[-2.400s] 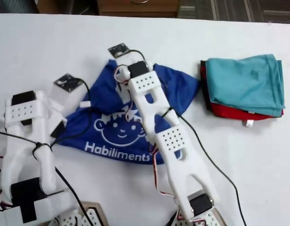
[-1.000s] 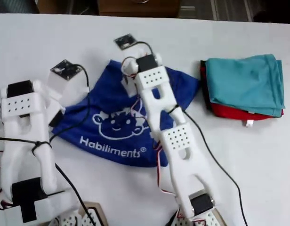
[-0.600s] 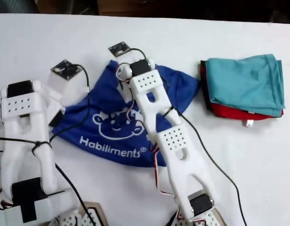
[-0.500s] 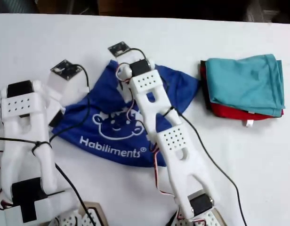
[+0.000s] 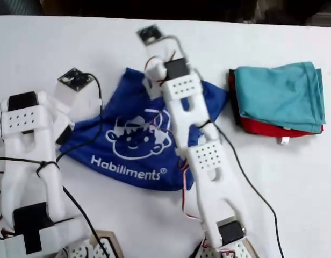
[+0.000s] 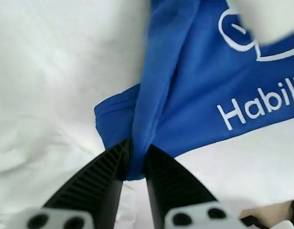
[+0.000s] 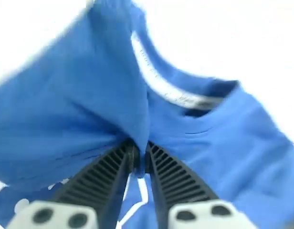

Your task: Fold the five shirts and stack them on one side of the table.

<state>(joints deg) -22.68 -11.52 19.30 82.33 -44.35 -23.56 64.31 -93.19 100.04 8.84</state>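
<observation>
A blue shirt (image 5: 134,141) with a white cartoon face and lettering lies bunched in the middle of the white table. My left gripper (image 6: 136,157) is shut on a fold of the blue shirt (image 6: 185,90) at its left edge; in the high view it sits at the shirt's left side (image 5: 74,110). My right gripper (image 7: 139,155) is shut on a pinch of the blue shirt (image 7: 89,105) near the collar, lifted at the shirt's far edge (image 5: 157,75). A folded teal shirt (image 5: 278,94) lies on a folded red shirt (image 5: 262,128) at the right.
The white table (image 5: 58,43) has bare room at the back and front right. Black cables (image 5: 246,177) trail from the arms across the table. The arm bases (image 5: 42,231) stand at the near edge.
The right arm has swung right and farther back, lifting the pinched part of the blue shirt with it. The left arm and its hold stayed put.
</observation>
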